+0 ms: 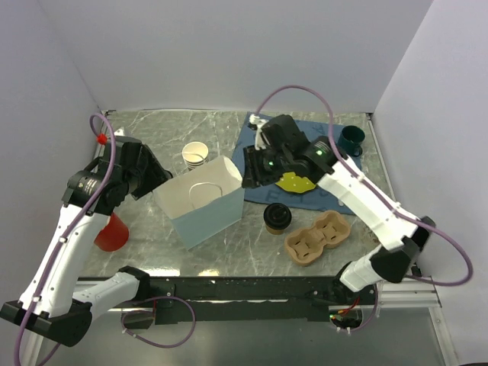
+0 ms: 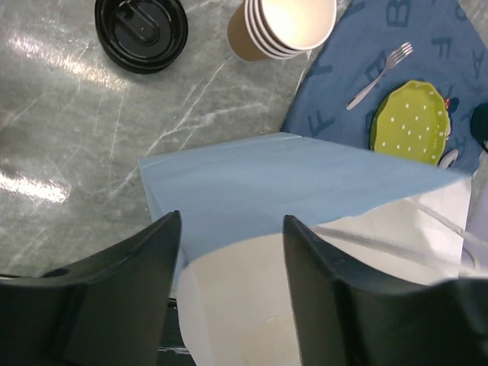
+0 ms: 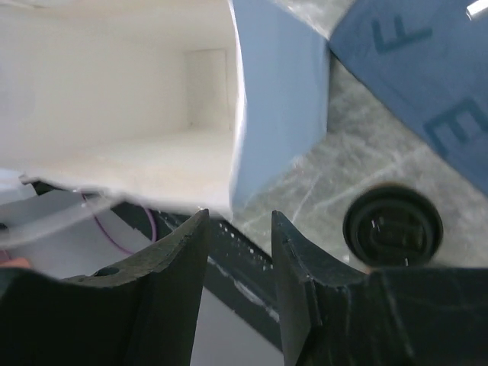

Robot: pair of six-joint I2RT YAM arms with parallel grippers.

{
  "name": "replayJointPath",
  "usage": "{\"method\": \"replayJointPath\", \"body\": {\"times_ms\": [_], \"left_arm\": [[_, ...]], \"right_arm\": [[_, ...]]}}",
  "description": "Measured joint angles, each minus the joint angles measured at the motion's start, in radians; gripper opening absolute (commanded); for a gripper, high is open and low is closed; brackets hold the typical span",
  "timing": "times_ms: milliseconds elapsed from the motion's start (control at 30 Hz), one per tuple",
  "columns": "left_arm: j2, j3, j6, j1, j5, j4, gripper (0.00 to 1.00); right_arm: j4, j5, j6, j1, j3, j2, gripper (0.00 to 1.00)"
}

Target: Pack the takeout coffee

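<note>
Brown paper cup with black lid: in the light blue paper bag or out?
Out. The black-lidded cup stands on the table beside the light blue bag; the bag's visible interior is bare.

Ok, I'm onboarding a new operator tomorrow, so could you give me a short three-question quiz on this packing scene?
1. True or false: the takeout coffee already sits inside the blue paper bag.
2. Which of these stands nearest the coffee? A) the cardboard cup carrier B) the red cup C) the green mug
3. Fill in: the jaws of the left gripper and the right gripper both stand ____.

Key: 1 false, the coffee stands outside, beside the bag. 2 A. 3 open.
</note>
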Motion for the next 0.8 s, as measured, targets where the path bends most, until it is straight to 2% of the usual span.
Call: {"method": "replayJointPath", "body": {"times_ms": [67,167,333,367,467,633,800], "left_arm": [[0.002,0.007,0.014,0.0,0.006,0.006,0.77],[0.021,0.056,0.018,0.0,0.008,-0.01,0.8],[0.036,0.132,0.009,0.0,0.006,-0.066,0.78],[0.03,0.132,0.005,0.0,0.007,-0.087,0.77],[0.006,0.119,-0.024,0.0,0.008,-0.13,0.74],[-0.101,0.034,-0.105,0.0,0.017,-0.166,0.7],[-0.158,-0.046,-0.154,0.0,0.055,-0.156,0.57]], "right_arm": [[-0.021,0.016,0.029,0.0,-0.023,-0.048,0.45],[-0.042,0.032,0.06,-0.001,-0.029,-0.099,0.46],[-0.066,0.071,0.075,-0.001,-0.009,-0.145,0.49],[-0.065,0.087,0.075,-0.001,-0.007,-0.153,0.44],[-0.049,0.151,0.095,-0.013,-0.035,-0.2,0.39],[-0.055,0.178,0.098,-0.133,-0.167,-0.333,0.4],[-0.127,0.188,0.074,-0.198,-0.176,-0.341,0.41]]}}
